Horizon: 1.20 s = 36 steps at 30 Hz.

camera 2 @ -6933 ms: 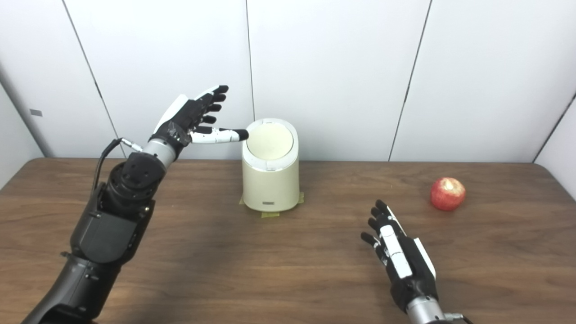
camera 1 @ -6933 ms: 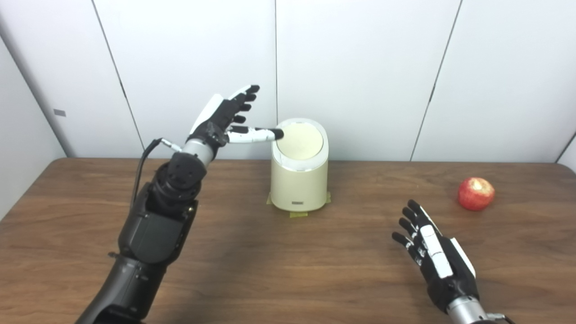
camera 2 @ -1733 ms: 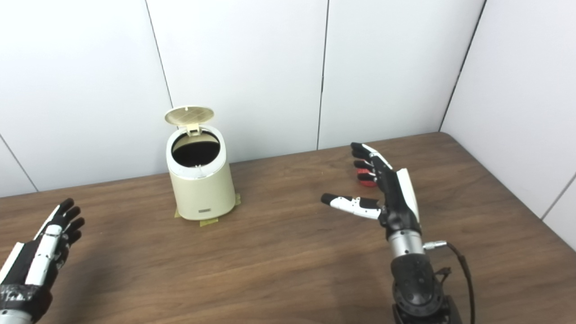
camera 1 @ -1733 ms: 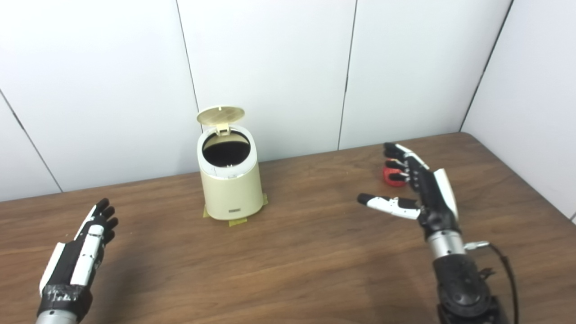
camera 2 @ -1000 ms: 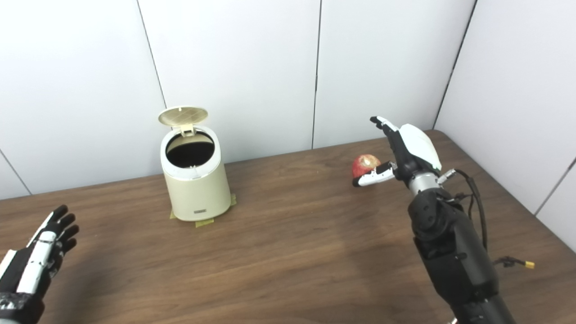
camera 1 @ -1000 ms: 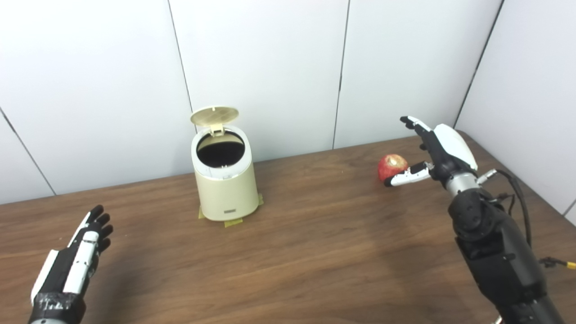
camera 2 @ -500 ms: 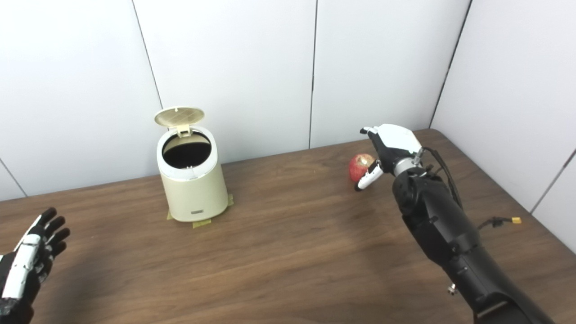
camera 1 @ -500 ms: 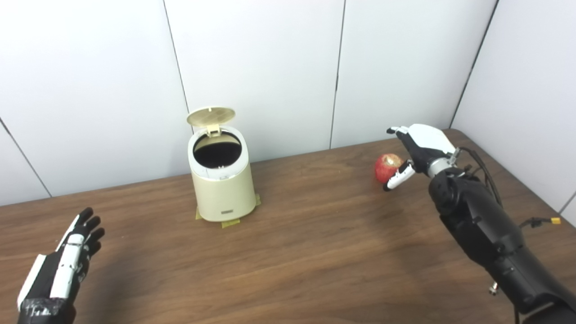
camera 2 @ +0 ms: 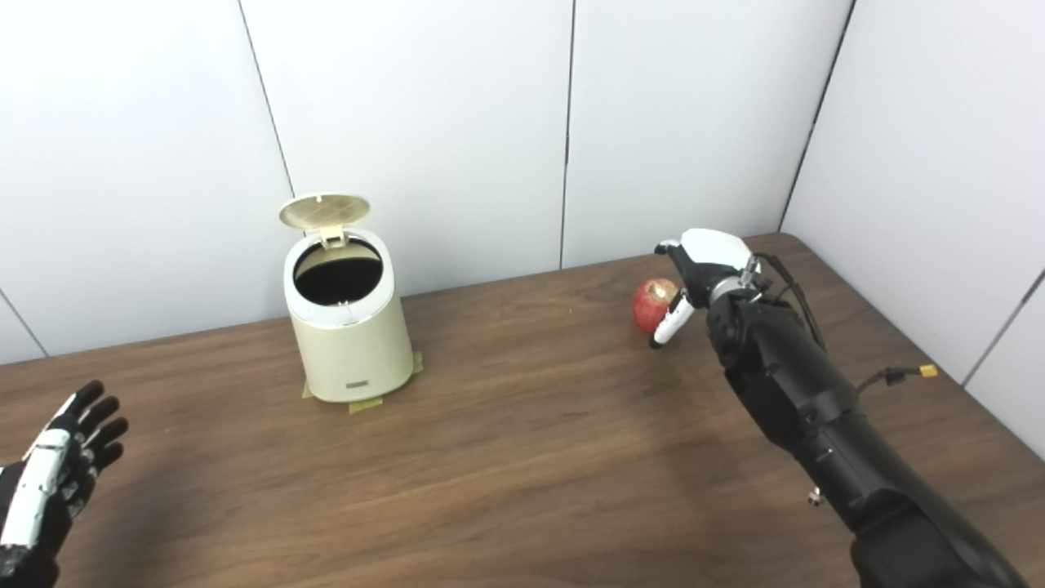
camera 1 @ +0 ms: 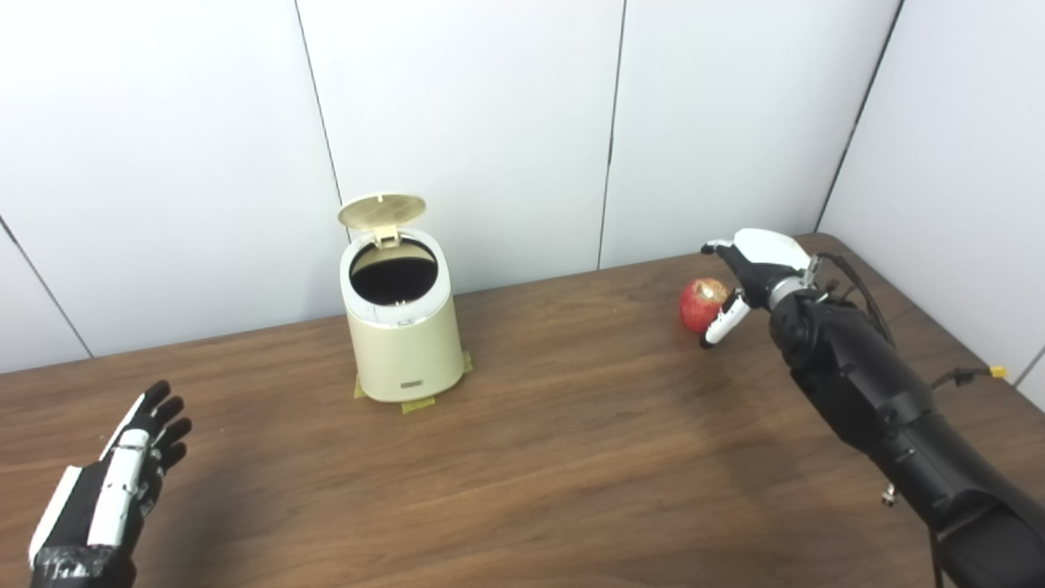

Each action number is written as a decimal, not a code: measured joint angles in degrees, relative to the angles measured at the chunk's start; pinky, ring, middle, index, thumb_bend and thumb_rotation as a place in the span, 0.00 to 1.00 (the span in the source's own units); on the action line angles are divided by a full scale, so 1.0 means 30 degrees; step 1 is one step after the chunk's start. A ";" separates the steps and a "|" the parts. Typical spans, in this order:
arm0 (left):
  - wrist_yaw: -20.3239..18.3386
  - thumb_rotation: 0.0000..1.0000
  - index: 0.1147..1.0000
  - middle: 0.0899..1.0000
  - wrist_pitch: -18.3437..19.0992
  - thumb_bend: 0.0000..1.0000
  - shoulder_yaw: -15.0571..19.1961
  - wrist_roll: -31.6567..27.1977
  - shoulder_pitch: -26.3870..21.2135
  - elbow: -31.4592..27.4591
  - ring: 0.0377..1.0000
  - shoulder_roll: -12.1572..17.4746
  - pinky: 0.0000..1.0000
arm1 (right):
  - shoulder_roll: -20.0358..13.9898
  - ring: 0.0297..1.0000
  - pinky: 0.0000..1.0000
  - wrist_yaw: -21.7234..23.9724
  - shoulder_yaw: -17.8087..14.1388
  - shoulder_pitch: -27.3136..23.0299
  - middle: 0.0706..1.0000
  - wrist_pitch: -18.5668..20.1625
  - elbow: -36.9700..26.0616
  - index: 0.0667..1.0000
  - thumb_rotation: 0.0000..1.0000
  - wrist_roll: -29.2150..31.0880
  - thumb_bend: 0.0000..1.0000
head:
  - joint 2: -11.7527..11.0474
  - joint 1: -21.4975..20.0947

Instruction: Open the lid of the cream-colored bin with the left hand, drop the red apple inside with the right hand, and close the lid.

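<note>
The cream-colored bin stands at the back of the table, left of centre, with its round lid tipped up and the dark inside showing. The red apple rests on the table at the back right. My right hand reaches over the apple's right side, fingers spread and curved above it, thumb pointing down beside it; it is open and not closed on the fruit. My left hand hovers open, palm facing inward, near the front left corner, far from the bin.
The wooden table ends at a right edge close behind my right arm. White wall panels stand right behind the bin and along the right. Yellow tape marks the bin's foot. A cable hangs off my right forearm.
Since the earliest frames the lid has gone from shut to up and my left hand has dropped to the front left. In the last second my right hand lowered over the apple.
</note>
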 measured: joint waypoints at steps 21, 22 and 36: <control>0.0098 0.93 0.98 0.97 0.0686 0.26 -0.0235 0.0272 0.0058 -0.1193 0.95 0.0039 0.94 | 0.0230 0.86 0.71 -0.0700 0.0734 -0.0839 0.87 -0.2095 0.3108 0.83 0.18 0.1361 0.88 | 0.0029 0.0381; 0.0104 0.92 0.98 0.96 0.0711 0.27 -0.0269 0.0339 0.0060 -0.1203 0.95 0.0087 0.94 | 0.0222 0.85 0.70 -0.0786 0.0728 -0.0841 0.87 -0.2105 0.3131 0.83 0.18 0.1397 0.88 | 0.0029 0.0381; 0.0302 0.91 0.99 0.97 0.0900 0.24 -0.0576 0.0419 0.0062 -0.1503 0.97 0.0230 0.99 | 0.0282 0.78 0.66 -0.1688 0.0762 -0.0848 0.79 -0.2562 0.3489 0.77 0.14 0.1950 0.85 | 0.0029 0.0615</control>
